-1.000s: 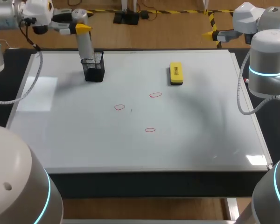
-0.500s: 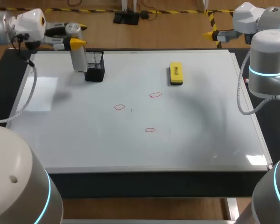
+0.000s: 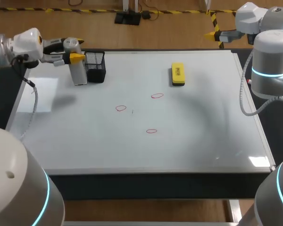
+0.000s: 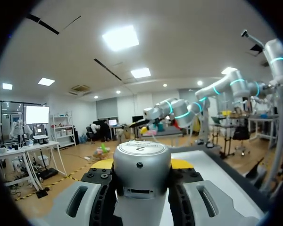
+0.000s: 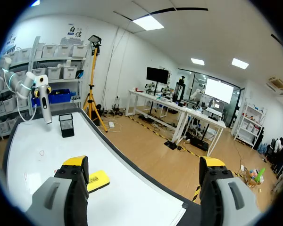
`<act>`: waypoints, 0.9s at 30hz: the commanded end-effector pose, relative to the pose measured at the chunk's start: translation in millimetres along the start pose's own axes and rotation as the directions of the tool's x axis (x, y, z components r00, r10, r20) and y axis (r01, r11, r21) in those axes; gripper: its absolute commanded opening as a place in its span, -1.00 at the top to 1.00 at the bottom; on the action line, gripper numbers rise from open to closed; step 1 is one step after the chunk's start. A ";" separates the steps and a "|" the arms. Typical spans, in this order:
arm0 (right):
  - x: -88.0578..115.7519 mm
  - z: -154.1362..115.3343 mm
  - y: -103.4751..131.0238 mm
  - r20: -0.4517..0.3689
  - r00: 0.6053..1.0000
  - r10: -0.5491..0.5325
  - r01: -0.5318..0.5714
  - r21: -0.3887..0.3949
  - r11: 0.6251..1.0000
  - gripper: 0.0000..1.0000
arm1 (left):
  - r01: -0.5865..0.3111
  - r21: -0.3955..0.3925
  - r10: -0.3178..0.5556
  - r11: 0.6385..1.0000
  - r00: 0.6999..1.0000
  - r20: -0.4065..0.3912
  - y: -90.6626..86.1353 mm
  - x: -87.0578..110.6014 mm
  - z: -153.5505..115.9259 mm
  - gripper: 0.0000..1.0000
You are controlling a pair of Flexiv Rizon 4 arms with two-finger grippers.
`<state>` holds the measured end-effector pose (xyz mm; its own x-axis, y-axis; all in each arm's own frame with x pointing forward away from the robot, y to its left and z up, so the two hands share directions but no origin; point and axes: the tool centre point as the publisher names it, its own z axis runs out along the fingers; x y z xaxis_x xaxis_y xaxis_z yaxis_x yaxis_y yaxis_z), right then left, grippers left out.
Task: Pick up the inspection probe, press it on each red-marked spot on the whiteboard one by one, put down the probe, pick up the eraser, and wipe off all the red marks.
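Note:
The grey cylindrical probe (image 3: 78, 70) hangs upright just left of the black mesh holder (image 3: 95, 67), over the whiteboard's (image 3: 203, 132) far left corner. My left gripper (image 3: 74, 52) is shut on its upper part. In the left wrist view the probe's round top (image 4: 140, 162) fills the gap of that gripper (image 4: 141, 186), with the yellow tips on either side. The yellow eraser (image 3: 178, 74) lies at the far middle-right. Three red marks (image 3: 121, 108), (image 3: 157, 95), (image 3: 151, 131) sit mid-board. My right gripper (image 3: 211, 34) hovers open beyond the far right corner; its own view (image 5: 142, 165) shows nothing between the fingers.
The right wrist view looks along the board past the eraser (image 5: 98, 180) to the mesh holder (image 5: 66, 125) and the held probe (image 5: 46, 110). The board's raised rim (image 3: 155, 171) runs along the near edge.
My left arm has carried the probe leftward from above the mesh holder and lowered it beside the holder. The right arm, eraser and marks have not moved.

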<state>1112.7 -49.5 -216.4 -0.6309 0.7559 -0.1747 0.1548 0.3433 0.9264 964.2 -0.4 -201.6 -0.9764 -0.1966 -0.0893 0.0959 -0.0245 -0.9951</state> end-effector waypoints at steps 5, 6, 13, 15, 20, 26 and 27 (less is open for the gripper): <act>-0.3 0.2 -0.1 -0.001 1.000 0.000 0.000 0.000 1.000 -1.00 | 0.011 0.002 -0.011 1.000 1.000 0.008 10.7 -1.6 4.0 1.00; -0.3 0.2 -0.1 -0.001 1.000 0.000 0.000 0.000 1.000 -1.00 | 0.011 0.002 -0.011 1.000 1.000 0.008 10.7 -1.6 4.0 1.00; -0.3 0.2 -0.1 -0.001 1.000 0.000 0.000 0.000 1.000 -1.00 | 0.011 0.002 -0.011 1.000 1.000 0.008 10.7 -1.6 4.0 1.00; -0.3 0.2 -0.1 -0.001 1.000 0.000 0.000 0.000 1.000 -1.00 | 0.011 0.002 -0.011 1.000 1.000 0.008 10.7 -1.6 4.0 1.00; -0.3 0.2 -0.1 -0.001 1.000 0.000 0.000 0.000 1.000 -1.00 | 0.011 0.002 -0.011 1.000 1.000 0.008 10.7 -1.6 4.0 1.00; -0.3 0.2 -0.1 -0.001 1.000 0.000 0.000 0.000 1.000 -1.00 | 0.011 0.002 -0.011 1.000 1.000 0.008 10.7 -1.6 4.0 1.00; -0.3 0.2 -0.1 -0.001 1.000 0.000 0.000 0.000 1.000 -1.00 | 0.011 0.002 -0.011 1.000 1.000 0.008 10.7 -1.6 4.0 1.00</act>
<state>1112.7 -49.5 -216.4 -0.6310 0.7559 -0.1747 0.1548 0.3434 0.9264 967.3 -4.6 -212.4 -0.9756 -0.2055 -0.0767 0.0841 -0.0276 -0.9961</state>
